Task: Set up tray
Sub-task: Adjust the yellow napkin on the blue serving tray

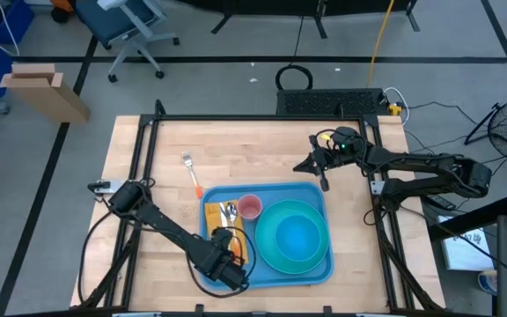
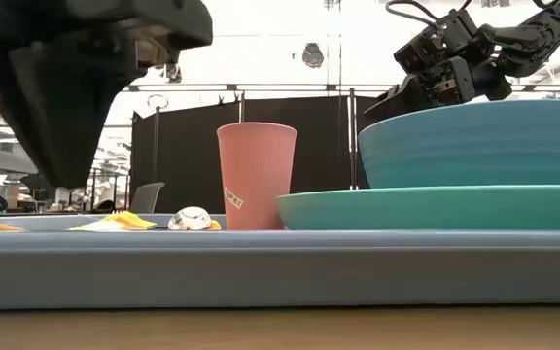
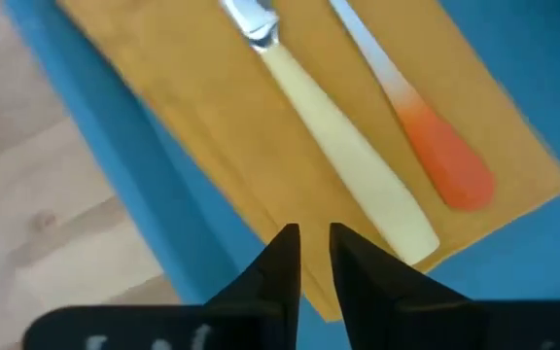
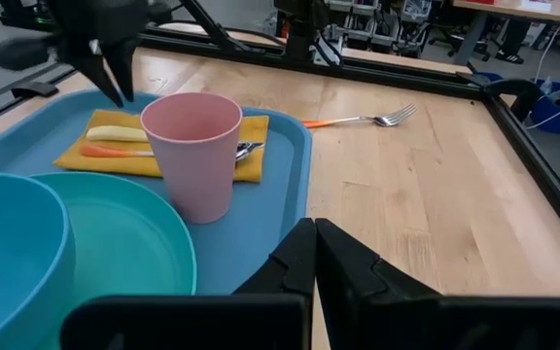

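The blue tray (image 1: 267, 187) lies at the table's near middle. On it are a teal bowl (image 1: 296, 233) in a teal plate (image 1: 267, 254), a pink cup (image 1: 250, 208) standing upright, and a yellow napkin (image 3: 212, 126). A cream-handled utensil (image 3: 348, 156) and an orange-handled one (image 3: 445, 160) lie side by side on the napkin. My left gripper (image 3: 312, 243) hangs above the napkin's near end, pointing down, its fingers almost together with nothing between them. My right gripper (image 4: 314, 233) is shut and hovers over the table past the tray's far right corner.
An orange-handled fork (image 1: 192, 174) lies on the bare wood left of the tray's far left corner. A black frame (image 1: 253, 119) runs around the table's edges. Bare wood shows on the far half of the table.
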Available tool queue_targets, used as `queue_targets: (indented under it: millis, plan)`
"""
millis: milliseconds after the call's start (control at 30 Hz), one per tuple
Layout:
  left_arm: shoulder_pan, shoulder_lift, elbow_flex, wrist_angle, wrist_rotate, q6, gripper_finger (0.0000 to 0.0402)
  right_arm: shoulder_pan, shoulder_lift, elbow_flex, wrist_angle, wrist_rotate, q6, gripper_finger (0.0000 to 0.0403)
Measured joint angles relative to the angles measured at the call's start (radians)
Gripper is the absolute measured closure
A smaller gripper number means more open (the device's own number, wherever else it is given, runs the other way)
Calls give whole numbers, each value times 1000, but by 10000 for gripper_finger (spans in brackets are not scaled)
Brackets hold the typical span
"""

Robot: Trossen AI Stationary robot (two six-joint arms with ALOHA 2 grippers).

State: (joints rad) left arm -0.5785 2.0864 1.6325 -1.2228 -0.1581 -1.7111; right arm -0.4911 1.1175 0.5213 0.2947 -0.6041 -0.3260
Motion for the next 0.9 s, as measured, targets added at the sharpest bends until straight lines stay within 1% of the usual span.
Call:
queue_targets:
  millis: [133,233,400,600,900]
  plan:
    - [-20,11,-2,73,-35,136,371,0,0,0,7,0,7,403]
    - [-38,7,0,113,-68,179,395,0,0,0,13,0,27,403]
    - [-59,8,-10,136,-53,178,391,0,0,0,16,0,28,403]
    - [-64,11,-19,157,-55,160,396,2,0,0,18,0,27,403]
    - [-78,61,-20,174,-16,131,395,2,0,0,28,0,27,403]
